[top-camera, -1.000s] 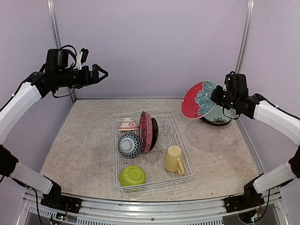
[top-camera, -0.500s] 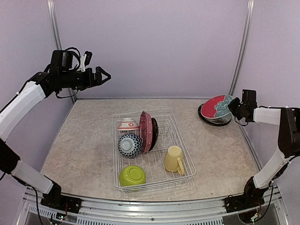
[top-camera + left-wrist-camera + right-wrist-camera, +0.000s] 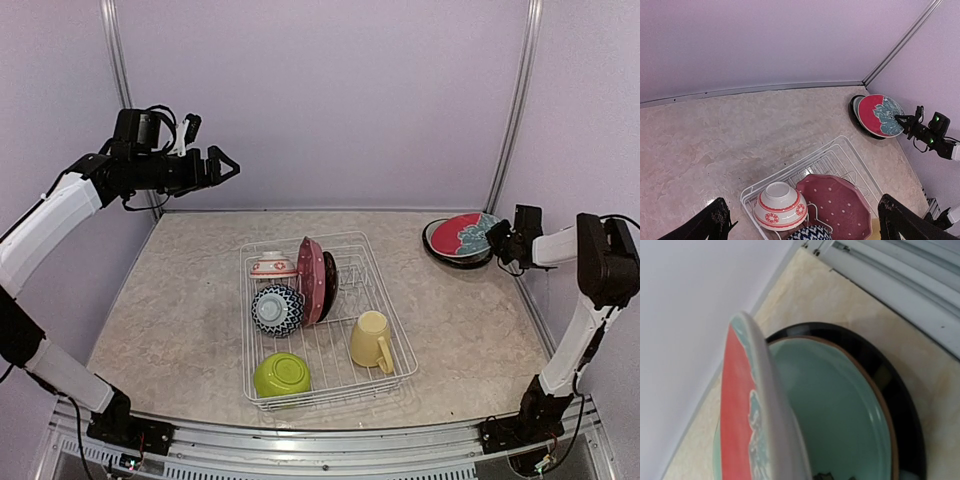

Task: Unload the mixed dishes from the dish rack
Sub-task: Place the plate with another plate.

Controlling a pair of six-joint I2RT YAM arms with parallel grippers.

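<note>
1. The dish rack (image 3: 326, 352) sits in the middle of the table. Inside it I count six dishes:
   - a red-white bowl (image 3: 272, 266) at 11 o'clock;
   - a blue-patterned bowl (image 3: 277, 308) just below that bowl;
   - a pink dotted plate (image 3: 311, 280) standing on edge at 12 o'clock;
   - a dark plate (image 3: 331, 285) standing close behind the pink one;
   - a lime green bowl (image 3: 281, 374) at 7 o'clock;
   - a pale yellow mug (image 3: 372, 340) standing upside down at 4 o'clock.
2. At 2 o'clock from the rack, near the far right corner of the table, there is a stack of a black plate (image 3: 895, 395) with a teal dish (image 3: 840, 405) on it.
3. The red plate (image 3: 462, 235) lies tilted over this stack. Its rim on the arm's side is raised.
4. The right gripper (image 3: 503, 241) pinches this raised rim, closed on the plate.
5. The left gripper (image 3: 228, 164) hangs high at 10 o'clock from the rack. Its fingers are spread wide and hold nothing.
6. I judge that the step in hand is to put the red plate down onto the stack.
7. The next move seems to be to lower the rim until the plate lies flat, then to open the fingers and pull back without dragging it.
8. After that, the dishes in the rack remain to be taken out.
</note>
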